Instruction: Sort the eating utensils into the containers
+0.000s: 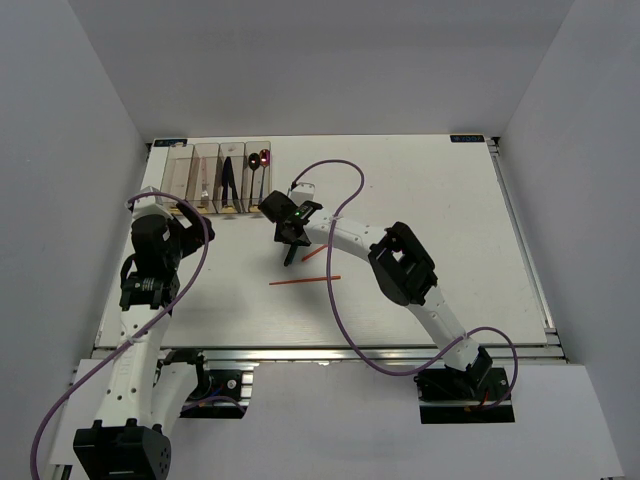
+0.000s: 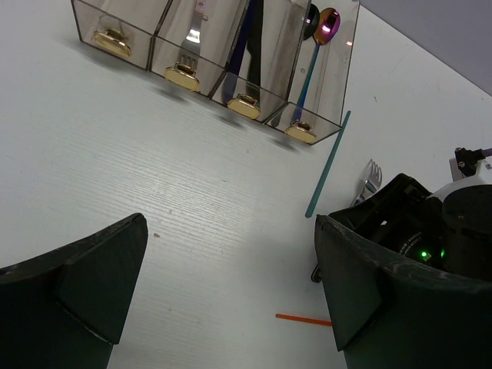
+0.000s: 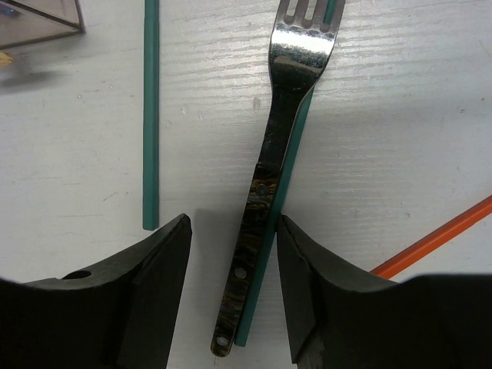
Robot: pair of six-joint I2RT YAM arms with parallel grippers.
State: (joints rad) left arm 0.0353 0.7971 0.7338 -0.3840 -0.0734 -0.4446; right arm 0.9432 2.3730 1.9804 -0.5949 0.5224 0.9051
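Note:
Four clear bins (image 1: 205,180) stand in a row at the back left, also in the left wrist view (image 2: 131,19). One holds a fork (image 2: 194,34), one dark blue knives (image 2: 250,38), one spoons (image 2: 327,27). My right gripper (image 3: 234,269) is open, its fingers on either side of the dark handle of a silver fork (image 3: 288,108). The fork lies on a green chopstick (image 3: 286,192). A second green chopstick (image 3: 151,115) lies to the left. My left gripper (image 2: 231,284) is open and empty over bare table in front of the bins.
Two orange-red chopsticks (image 1: 305,281) (image 1: 315,253) lie on the white table near my right gripper (image 1: 290,240); one shows in the right wrist view (image 3: 438,240) and one in the left wrist view (image 2: 304,318). A purple cable (image 1: 340,300) loops over the right arm.

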